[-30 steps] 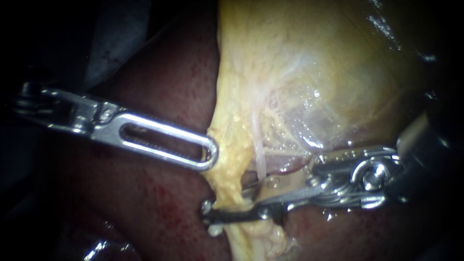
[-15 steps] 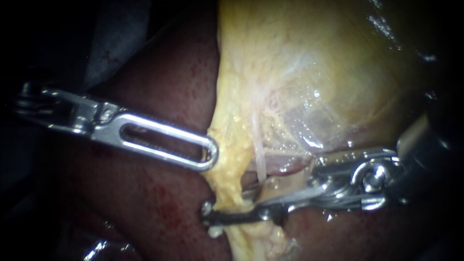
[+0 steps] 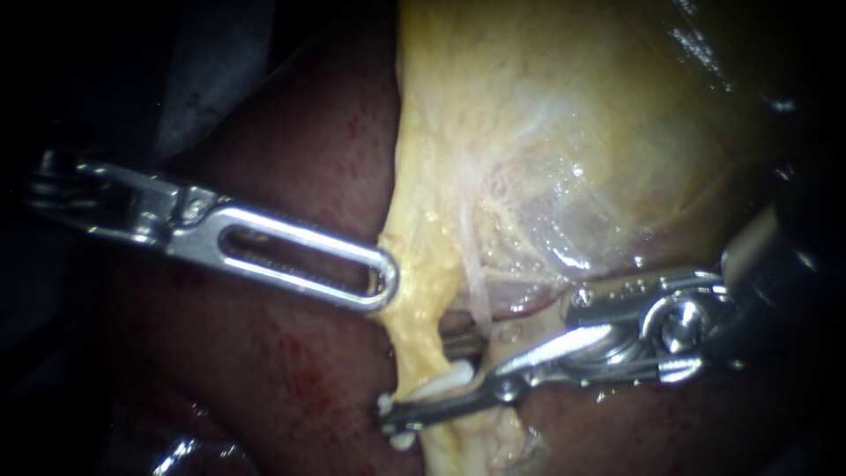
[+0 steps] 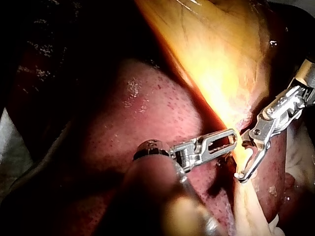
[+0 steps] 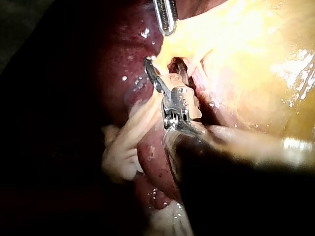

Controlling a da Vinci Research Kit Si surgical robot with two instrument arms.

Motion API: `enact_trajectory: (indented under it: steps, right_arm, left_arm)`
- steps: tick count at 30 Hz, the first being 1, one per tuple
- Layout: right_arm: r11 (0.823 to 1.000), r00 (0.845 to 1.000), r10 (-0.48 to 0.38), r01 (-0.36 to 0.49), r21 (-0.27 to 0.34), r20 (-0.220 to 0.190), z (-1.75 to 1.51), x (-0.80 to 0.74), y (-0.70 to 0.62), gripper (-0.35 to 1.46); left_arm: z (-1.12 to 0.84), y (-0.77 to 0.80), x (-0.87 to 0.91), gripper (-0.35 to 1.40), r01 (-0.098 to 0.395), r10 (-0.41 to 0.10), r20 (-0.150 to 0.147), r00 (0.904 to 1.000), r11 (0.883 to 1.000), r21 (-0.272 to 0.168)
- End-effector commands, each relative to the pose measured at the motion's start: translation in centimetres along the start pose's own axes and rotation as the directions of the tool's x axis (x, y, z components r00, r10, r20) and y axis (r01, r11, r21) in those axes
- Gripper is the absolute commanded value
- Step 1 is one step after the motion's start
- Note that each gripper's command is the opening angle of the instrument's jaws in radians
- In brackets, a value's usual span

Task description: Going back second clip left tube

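Endoscope view: my right tool (image 3: 421, 377) stands wide open astride the left tube (image 3: 412, 339), a white clip (image 3: 445, 381) on the tube between its jaws. My left tool (image 3: 381, 280) grips the tube's edge higher up.

A: What carries everything here?
B: Liver (image 3: 300, 176). Dark red, wet, speckled. Pale grey sheet (image 4: 7, 147) shows past its edge.
A: Lying on it?
B: Gallbladder (image 3: 573, 115), yellowish, glistening. A yellow tissue strand (image 3: 421, 264) runs from it down across the liver.
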Motion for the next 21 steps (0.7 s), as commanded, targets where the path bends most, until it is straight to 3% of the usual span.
enact_trajectory:
  steps: [1,11,21]
  right_arm:
    - [1.0,1.0,0.004,-0.004,0.0,-0.003,0.02,0.01,0.0,0.5]
    - [1.0,1.0,-0.01,0.01,-0.01,-0.01,0.23,0.11,0.03,0.48]
    - [1.0,1.0,-0.025,0.025,-0.005,-0.008,0.12,0.04,0.05,0.47]
  left_arm:
    - [0.0,0.0,0.0,-0.35,0.0,0.0,0.0,1.0,1.0,0.0]
    - [0.02,0.01,0.0,-0.35,0.0,0.0,0.001,1.0,1.0,-0.001]
    - [0.02,0.01,0.0,-0.35,0.0,0.0,0.001,1.0,1.0,-0.001]
